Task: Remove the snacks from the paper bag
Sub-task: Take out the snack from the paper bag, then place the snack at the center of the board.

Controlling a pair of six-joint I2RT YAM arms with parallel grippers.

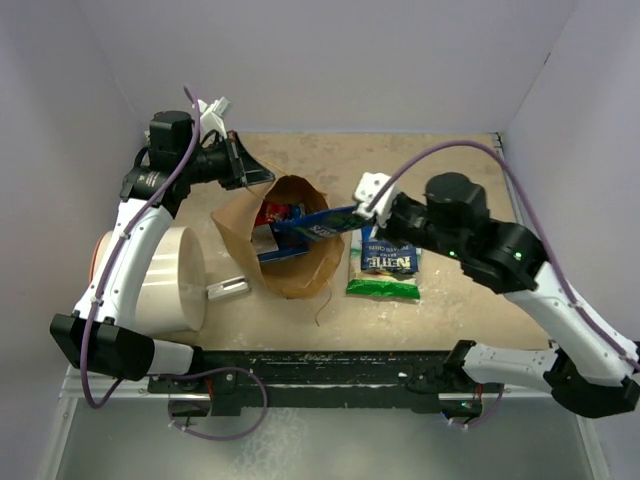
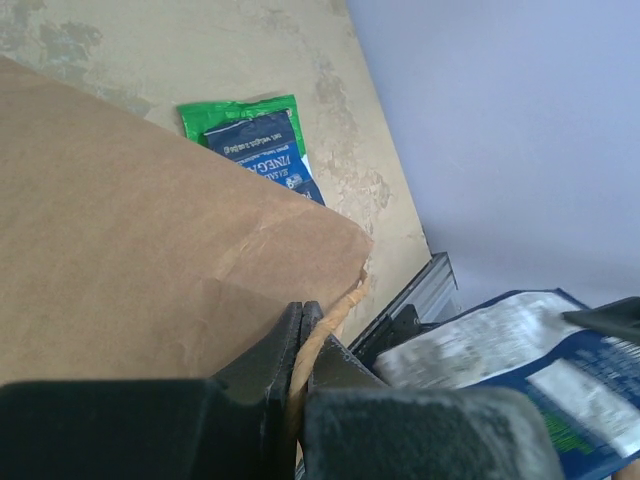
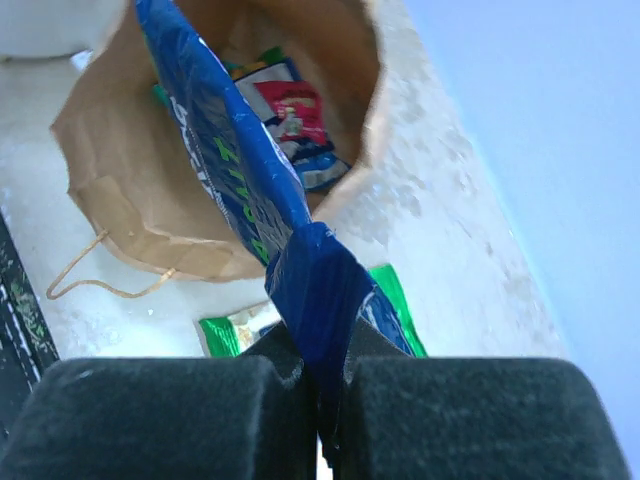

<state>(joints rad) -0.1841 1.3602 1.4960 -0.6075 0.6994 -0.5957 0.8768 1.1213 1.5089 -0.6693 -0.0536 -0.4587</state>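
Blue foil packet (image 3: 235,180) pinched by its tail in the right end effector (image 3: 320,375) | long axis runs straight ahead, far end over the paper bag (image 3: 110,180) mouth | left end effector (image 2: 303,335), opposite, clamped on the bag rim | more snacks (image 3: 295,110) lie inside, below the packet.

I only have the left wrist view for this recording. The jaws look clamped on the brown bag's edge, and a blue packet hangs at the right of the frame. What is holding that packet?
Observer: The right gripper is shut on the blue packet, whose far end is over the paper bag's open mouth.
Operator: Is anything inside the bag?
Observer: Yes, the right wrist view shows a red packet lying inside.
Operator: What sits on the bag's other side from the green packet?
Observer: A large white cylinder, beside the left arm.
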